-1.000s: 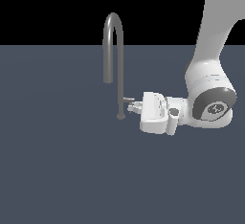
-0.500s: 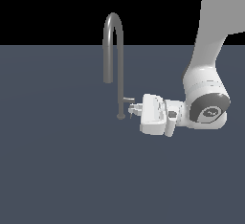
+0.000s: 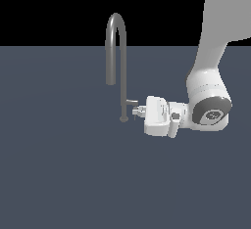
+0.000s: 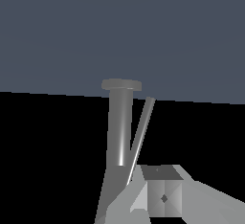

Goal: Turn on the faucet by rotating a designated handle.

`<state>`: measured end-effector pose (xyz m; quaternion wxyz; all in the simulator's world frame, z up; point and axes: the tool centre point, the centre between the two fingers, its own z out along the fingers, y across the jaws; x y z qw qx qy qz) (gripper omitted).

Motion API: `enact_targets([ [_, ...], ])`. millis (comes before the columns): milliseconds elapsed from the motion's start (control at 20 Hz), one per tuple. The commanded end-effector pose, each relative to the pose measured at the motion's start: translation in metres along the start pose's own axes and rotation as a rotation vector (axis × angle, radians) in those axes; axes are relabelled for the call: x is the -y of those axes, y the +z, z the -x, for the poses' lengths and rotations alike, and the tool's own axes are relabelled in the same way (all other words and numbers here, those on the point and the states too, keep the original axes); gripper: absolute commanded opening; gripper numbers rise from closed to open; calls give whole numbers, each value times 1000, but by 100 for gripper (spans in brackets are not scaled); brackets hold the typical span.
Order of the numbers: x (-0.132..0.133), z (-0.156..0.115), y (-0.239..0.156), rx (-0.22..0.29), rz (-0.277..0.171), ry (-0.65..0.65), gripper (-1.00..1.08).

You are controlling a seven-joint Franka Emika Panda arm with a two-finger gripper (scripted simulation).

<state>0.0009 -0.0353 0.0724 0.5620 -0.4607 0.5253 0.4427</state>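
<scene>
The faucet [image 3: 123,76] is a tall grey gooseneck with an arched spout and a small round base [image 3: 124,119]. The handle [image 3: 131,102] is a short grey stub off the stem, low down on the exterior view's right. My gripper [image 3: 139,110] lies level, just below and against the handle, and its fingers look shut and hold nothing. In the wrist view the stem [image 4: 120,127] and the slim handle blade [image 4: 142,127] run close in front of one fingertip [image 4: 162,196]. The blade's end shows clear of the fingers.
The faucet stands on a flat dark blue-grey surface [image 3: 59,164]. My white arm [image 3: 211,76] comes down on the exterior view's right. Nothing else shows.
My wrist has shifted slightly towards the faucet and rolled a little. The hand stays by the handle, and the handle shows no clear movement.
</scene>
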Motion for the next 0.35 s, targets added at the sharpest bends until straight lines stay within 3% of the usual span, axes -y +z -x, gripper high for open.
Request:
enact_targets([
  [0, -1, -27, 0, -18, -12, 33, -100],
  [300, 4, -44, -1, -23, -15, 50, -100],
])
